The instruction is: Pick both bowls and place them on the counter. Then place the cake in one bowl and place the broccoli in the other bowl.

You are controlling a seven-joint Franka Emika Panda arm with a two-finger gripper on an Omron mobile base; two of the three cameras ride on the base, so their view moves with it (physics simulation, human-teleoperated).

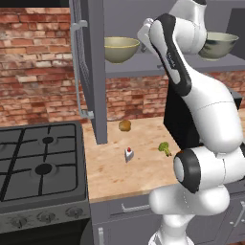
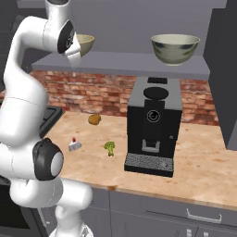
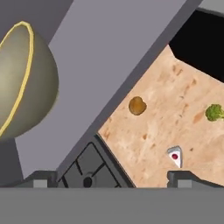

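- The arm is raised high, with the gripper [image 3: 112, 178] up at shelf level beside the dull yellow-tan bowl [image 1: 121, 49].
- In the hand view the two dark finger tips [image 3: 41, 179] sit far apart at the bottom corners, with nothing between them: the pincer stands wide apart and empty.
- The yellow-tan bowl rests upright on the grey shelf [image 2: 125, 62], at its end nearer the stove. In the hand view its yellow rim and olive side show at the left edge, clear of the finger tips.
- The mottled grey-green bowl [image 2: 175, 48] with its pale rim stands upright at the other end of the same shelf, well apart from the first bowl and above the black coffee machine [image 2: 152, 125].
- Neither bowl is on the counter [image 1: 143, 158].
- The cake [image 1: 128, 153], a small white wedge with a red top, lies on the beige worktop between the stove and the broccoli.
- The broccoli [image 1: 165, 148] lies on the worktop near the coffee machine's front, apart from the cake.
- A round brown-yellow lump [image 1: 125, 125] sits further back on the worktop, close to the brick wall [image 1: 33, 67].
- The black gas stove [image 1: 40, 162] adjoins the counter on the side away from the coffee machine; a grey cabinet door [image 1: 88, 62] hangs open above the join.
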